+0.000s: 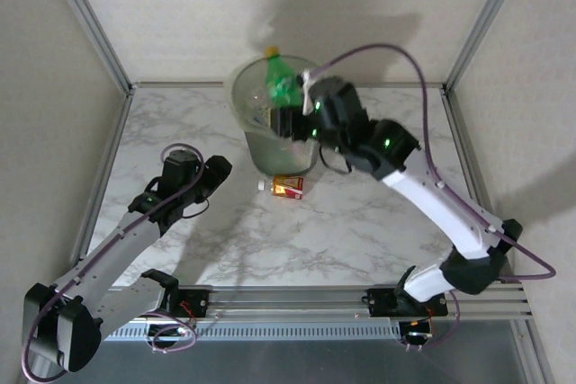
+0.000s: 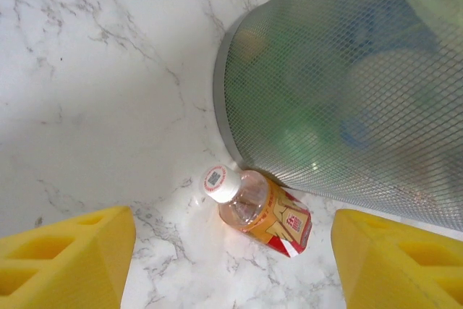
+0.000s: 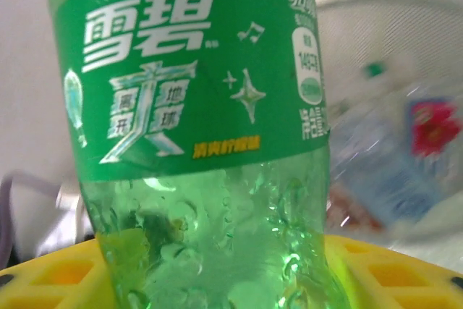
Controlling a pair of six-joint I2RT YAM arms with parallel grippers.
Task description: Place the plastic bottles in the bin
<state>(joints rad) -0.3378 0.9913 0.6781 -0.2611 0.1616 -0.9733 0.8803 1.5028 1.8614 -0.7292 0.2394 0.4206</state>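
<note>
My right gripper (image 1: pixel 292 107) is shut on the base of a green bottle (image 1: pixel 281 78) with a yellow cap, held upright over the bin (image 1: pixel 247 146). In the right wrist view the green bottle (image 3: pixel 202 142) stands between the yellow fingers (image 3: pixel 405 273), and other bottles (image 3: pixel 405 157) lie blurred in the bin behind it. A small clear bottle (image 2: pixel 257 208) with a white cap and a red-orange label lies on the table against the bin's wall (image 2: pixel 340 92). My left gripper (image 2: pixel 231 269) hangs open just short of that small bottle (image 1: pixel 288 187), nothing between its pads (image 2: pixel 65 258).
The marble table (image 1: pixel 360 213) is bounded by frame posts and white walls at the back and sides. The bin stands at the back middle, with bare table to its left and right. A purple cable (image 1: pixel 396 51) loops above the right arm.
</note>
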